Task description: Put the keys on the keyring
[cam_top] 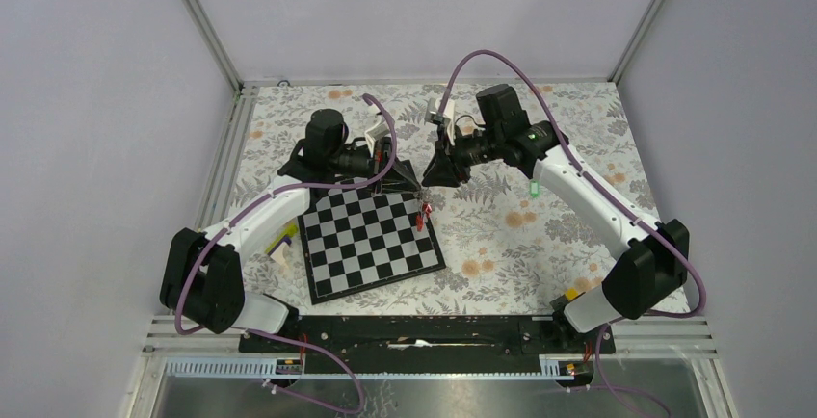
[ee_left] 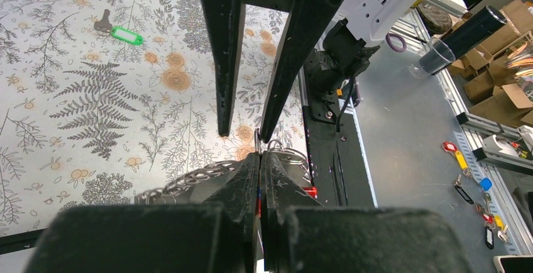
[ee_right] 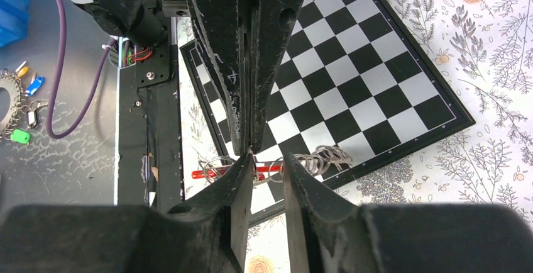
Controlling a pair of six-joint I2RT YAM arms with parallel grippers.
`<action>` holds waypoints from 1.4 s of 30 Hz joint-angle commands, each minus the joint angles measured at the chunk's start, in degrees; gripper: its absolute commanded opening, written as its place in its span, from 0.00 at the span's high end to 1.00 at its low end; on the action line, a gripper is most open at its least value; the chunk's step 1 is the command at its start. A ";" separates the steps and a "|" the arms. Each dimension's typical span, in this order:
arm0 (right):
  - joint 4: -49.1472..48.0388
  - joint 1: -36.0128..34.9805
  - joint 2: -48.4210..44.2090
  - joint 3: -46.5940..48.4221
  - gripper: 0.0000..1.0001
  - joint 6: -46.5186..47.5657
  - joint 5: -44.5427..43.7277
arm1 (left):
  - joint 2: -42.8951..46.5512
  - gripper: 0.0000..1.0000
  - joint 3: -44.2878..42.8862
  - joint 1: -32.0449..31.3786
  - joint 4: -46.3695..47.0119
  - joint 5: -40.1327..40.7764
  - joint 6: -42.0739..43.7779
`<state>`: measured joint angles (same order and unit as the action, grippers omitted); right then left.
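Note:
The keyring (cam_top: 422, 216) hangs between both grippers above the chessboard's far right corner: a red bar (ee_right: 217, 174) with wire rings and a short chain (ee_right: 327, 155). My left gripper (cam_top: 412, 185) is shut, its tips (ee_left: 260, 155) pinching a wire ring of the keyring, with red showing beside the jaws (ee_left: 309, 191). My right gripper (cam_top: 431, 179) is open (ee_right: 267, 160), its fingers (ee_left: 226, 65) pointing at the left tips, one on each side of the ring. A key with a green tag (cam_top: 533, 188) lies on the cloth under the right arm, also in the left wrist view (ee_left: 126, 35).
The black-and-white chessboard (cam_top: 371, 240) lies at centre left, also in the right wrist view (ee_right: 377, 65). A small yellow-purple-white object (cam_top: 282, 242) sits left of it. Outside the table, loose keys lie on the grey floor (ee_right: 25, 106).

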<state>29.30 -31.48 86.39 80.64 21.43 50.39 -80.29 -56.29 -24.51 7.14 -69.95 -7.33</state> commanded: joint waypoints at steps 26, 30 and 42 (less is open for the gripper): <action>0.07 -1.24 -0.62 -1.76 0.80 2.44 1.92 | 1.45 1.00 -2.69 -0.18 2.18 1.30 1.09; -0.16 -1.41 -0.50 -1.38 0.85 1.97 2.37 | 1.54 1.00 -2.53 -0.18 2.19 1.31 1.19; 5.18 -1.65 -5.39 -0.96 1.00 18.04 -14.76 | 1.93 0.49 -2.62 4.17 4.55 -0.29 -1.19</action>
<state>32.64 -32.56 85.62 79.09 30.55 44.36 -80.29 -56.58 -22.59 7.51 -68.84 -7.25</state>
